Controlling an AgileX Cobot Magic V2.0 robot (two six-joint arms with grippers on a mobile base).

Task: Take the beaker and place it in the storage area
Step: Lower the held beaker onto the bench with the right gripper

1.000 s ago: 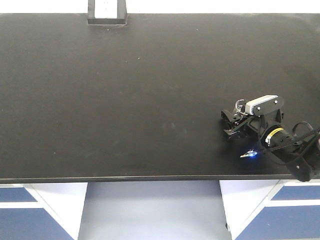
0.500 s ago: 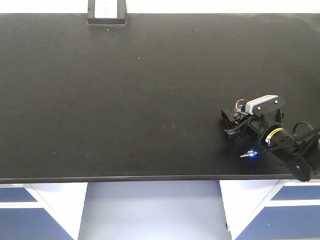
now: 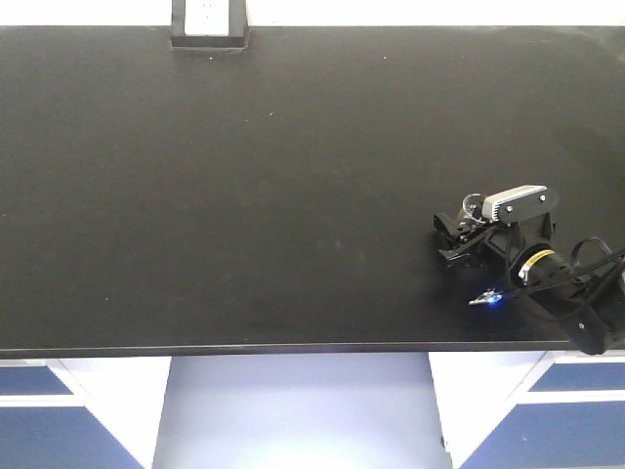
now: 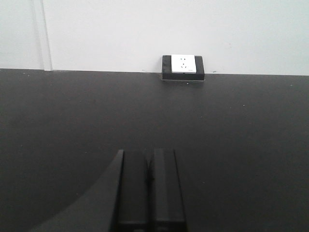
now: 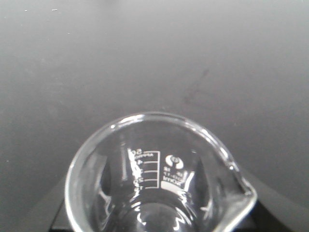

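Beaker (image 5: 159, 179) upright between right pincer (image 3: 457, 237) jaws, apparently gripped, low over bench (image 3: 244, 176). Left pincer (image 4: 147, 188) closed, empty. Risk: smooth glass slipping or tilting during transfer if grip loose; storage area not visible.

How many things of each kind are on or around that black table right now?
Glass beaker: 1
Wall socket box: 1
Robot pincers: 2, the right pincer and the left pincer
Total: 4
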